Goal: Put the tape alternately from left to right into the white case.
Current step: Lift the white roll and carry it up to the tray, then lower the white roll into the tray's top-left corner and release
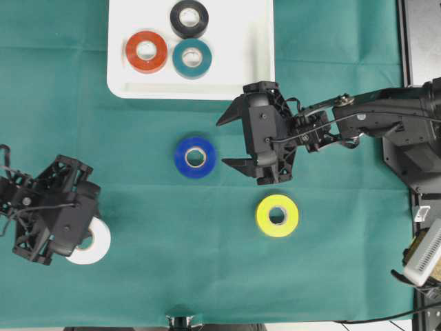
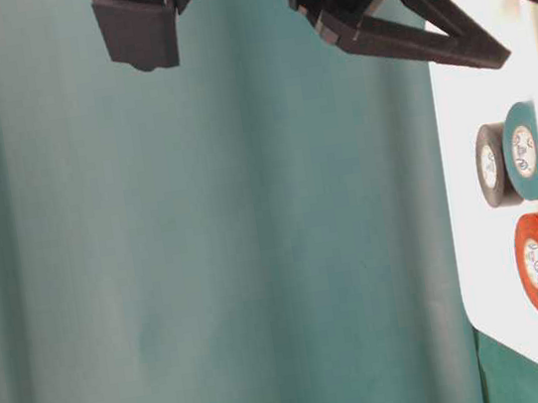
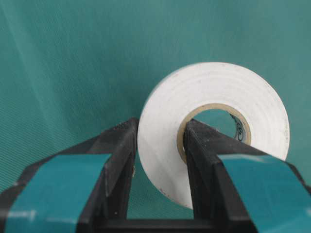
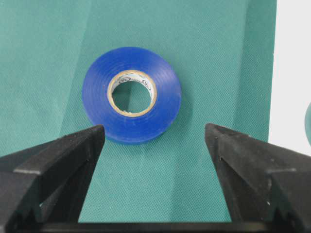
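At far left, left gripper (image 1: 81,241): matte black plastic fingers (image 3: 116,160), backed with teal tape, are pinching one wall of the white roll, one finger outside it and one inside the core.
White roll (image 1: 91,243): a smooth, layered ring with a pale cardboard core is sitting half under the left gripper at the lower left of the desk.
Desk (image 1: 138,276): a finely woven teal cloth with soft creases is covering it.
White case (image 1: 258,41): a glossy shallow plastic tray with rounded corners and a raised rim is lying at the top centre.
Red-orange roll (image 1: 146,52): lying flat inside the case, at its left.
Black roll (image 1: 189,18): lying flat in the case, just above the teal one.
Teal roll (image 1: 192,58): lying flat in the case, beside the red-orange one.
Blue roll (image 1: 195,157): a shiny ring is lying flat on the cloth below the case.
Right gripper (image 1: 231,141): angular black fingers are standing spread wide, holding nothing, just right of the blue roll.
Yellow roll (image 1: 277,215): lying flat on the cloth, below the right gripper.
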You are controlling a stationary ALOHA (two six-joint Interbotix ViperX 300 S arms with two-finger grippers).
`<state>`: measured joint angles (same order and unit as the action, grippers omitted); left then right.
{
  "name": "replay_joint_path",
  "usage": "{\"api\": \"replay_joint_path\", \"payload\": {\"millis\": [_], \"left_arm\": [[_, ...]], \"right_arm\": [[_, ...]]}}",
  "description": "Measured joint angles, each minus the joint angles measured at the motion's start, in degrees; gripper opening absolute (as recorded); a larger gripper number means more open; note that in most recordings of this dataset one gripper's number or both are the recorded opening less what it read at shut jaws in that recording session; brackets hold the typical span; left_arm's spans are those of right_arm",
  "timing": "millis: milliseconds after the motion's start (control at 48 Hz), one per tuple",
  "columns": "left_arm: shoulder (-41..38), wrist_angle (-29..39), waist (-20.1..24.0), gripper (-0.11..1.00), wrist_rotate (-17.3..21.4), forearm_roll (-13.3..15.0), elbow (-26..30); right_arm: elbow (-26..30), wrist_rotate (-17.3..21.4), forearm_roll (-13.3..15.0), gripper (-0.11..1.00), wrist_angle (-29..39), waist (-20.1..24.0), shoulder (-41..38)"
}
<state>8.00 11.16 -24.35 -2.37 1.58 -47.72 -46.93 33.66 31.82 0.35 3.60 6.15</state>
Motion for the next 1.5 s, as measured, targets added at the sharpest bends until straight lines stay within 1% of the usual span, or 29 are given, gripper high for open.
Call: {"api": "replay_joint_path", "payload": {"millis": [187,375,479,812,1020,1186,1332,1498], "left_arm": [[2.8,0.1,0.8,0.26,0.2,0.0,-0.1],[2.9,0.0,4.9,0.26,0.4,-0.1,-0.3],[2.9,0.0,8.3,0.26,0.4,-0.1,-0.2],[2.9,0.0,21.6,0.26,0.4,-0.1,0.1],[2.9,-0.4,28.1,0.26,0.6,-0.1,1.2],[2.9,-1.9,33.0,0.26,2.7,-0.1,1.8],[2.5,-4.9,37.7,0.26,5.0,-0.1,2.0],[1.5,-7.7,41.7,0.26,5.7,-0.1,2.2]], "right_arm": [[-0.1,0.0,0.0,0.86,0.0,0.0,0.0],[0.0,0.0,0.1,0.86,0.0,0.0,0.0],[-0.1,0.0,0.1,0.86,0.0,0.0,0.0],[-0.2,0.0,0.1,0.86,0.0,0.0,-0.1],[-0.2,0.0,0.0,0.86,0.0,0.0,-0.5],[-0.2,0.0,0.0,0.86,-0.4,-0.1,-0.6],[-0.2,0.0,0.0,0.86,-0.5,0.0,-0.6],[-0.3,0.0,0.0,0.86,-0.5,0.0,-0.6]]}}
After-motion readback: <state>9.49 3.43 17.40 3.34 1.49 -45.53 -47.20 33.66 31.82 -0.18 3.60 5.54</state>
